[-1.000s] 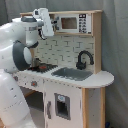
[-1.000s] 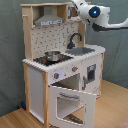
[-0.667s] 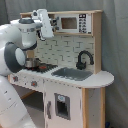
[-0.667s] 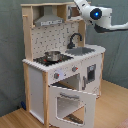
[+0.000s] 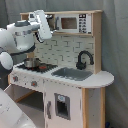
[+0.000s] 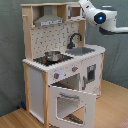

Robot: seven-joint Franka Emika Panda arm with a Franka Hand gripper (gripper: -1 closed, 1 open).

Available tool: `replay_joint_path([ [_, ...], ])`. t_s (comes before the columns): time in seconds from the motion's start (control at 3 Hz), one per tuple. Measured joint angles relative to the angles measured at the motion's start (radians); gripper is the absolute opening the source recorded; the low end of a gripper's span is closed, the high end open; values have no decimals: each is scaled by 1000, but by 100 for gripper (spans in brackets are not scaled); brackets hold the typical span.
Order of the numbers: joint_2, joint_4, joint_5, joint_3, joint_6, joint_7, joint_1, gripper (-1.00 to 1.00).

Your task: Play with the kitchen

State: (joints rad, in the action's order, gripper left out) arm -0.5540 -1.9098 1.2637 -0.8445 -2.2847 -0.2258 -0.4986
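Note:
The kitchen (image 5: 75, 50) is a tall toy of white panels and light wood, seen in both exterior views. A steel pot (image 5: 31, 62) stands on its hob, with a black faucet (image 5: 84, 60) over the grey sink (image 5: 75, 74). In the second exterior view the oven door (image 6: 72, 102) hangs open below the hob, and the pot (image 6: 52, 56), faucet (image 6: 75, 39) and range hood (image 6: 48, 20) show. My gripper (image 5: 42, 25) is up at the hood's level, in front of the upper shelf and above the pot. In the second exterior view the gripper (image 6: 82, 4) is near the kitchen's top right corner.
A toy microwave (image 5: 75, 22) sits in the upper shelf. A cabinet door (image 5: 62, 105) is below the sink. A grey curtain hangs behind the kitchen, and the floor (image 6: 110, 110) is wood. The arm's white body (image 5: 20, 37) fills the first exterior view's left.
The arm has swung a little sideways near the kitchen's upper part. The kitchen, pot and open oven door have not moved.

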Motion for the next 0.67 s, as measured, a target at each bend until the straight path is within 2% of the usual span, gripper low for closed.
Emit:
replay_joint_path([
  [0.33,-57,-28,24,11,-47,-57,0,100],
  [0.67,-57,-67,62,12,-72,-141,-7,100],
])
